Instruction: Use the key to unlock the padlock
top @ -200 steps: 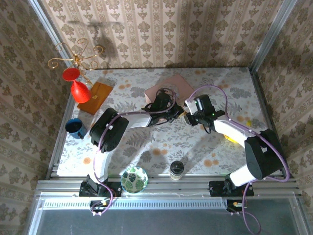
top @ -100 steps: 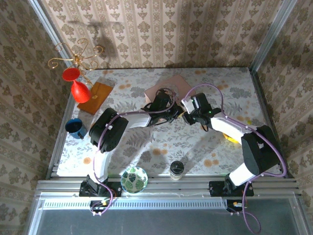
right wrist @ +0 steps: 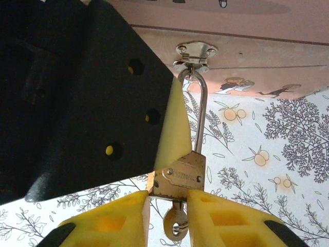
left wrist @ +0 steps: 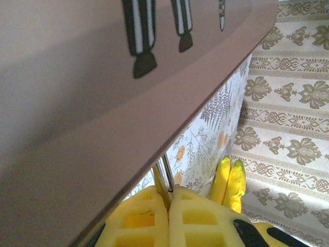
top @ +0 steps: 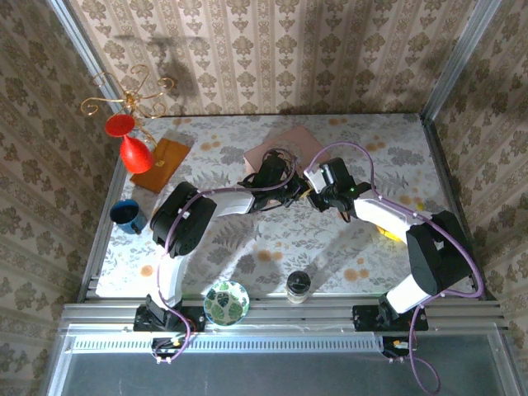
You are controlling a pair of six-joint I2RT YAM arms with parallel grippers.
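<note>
The small brass padlock (right wrist: 180, 175) hangs by its shackle (right wrist: 201, 110) from the hasp (right wrist: 195, 53) on the pink box (right wrist: 231, 51). A brass-coloured key (right wrist: 176, 225) sticks out of its underside. My right gripper (right wrist: 168, 198) has a yellow finger on each side of the key, tips against the lock's lower corners, with a gap showing left of the key. My left gripper (left wrist: 168, 191) is shut on the padlock; the shackle (left wrist: 165, 172) rises from between its pads. In the top view both grippers, left (top: 295, 191) and right (top: 318, 196), meet in front of the box (top: 285, 142).
A gold stand with a red goblet (top: 124, 136) and an orange-brown flat box (top: 161, 165) are at the back left. A blue cup (top: 128, 214) sits at the left edge. A green bowl (top: 226, 301) and a jar (top: 298, 285) stand near the front. A yellow object (top: 388, 233) lies under the right arm.
My right arm has slid a little to the left, closer to the padlock, and its jaws have narrowed slightly. The left arm and the box have stayed still.
</note>
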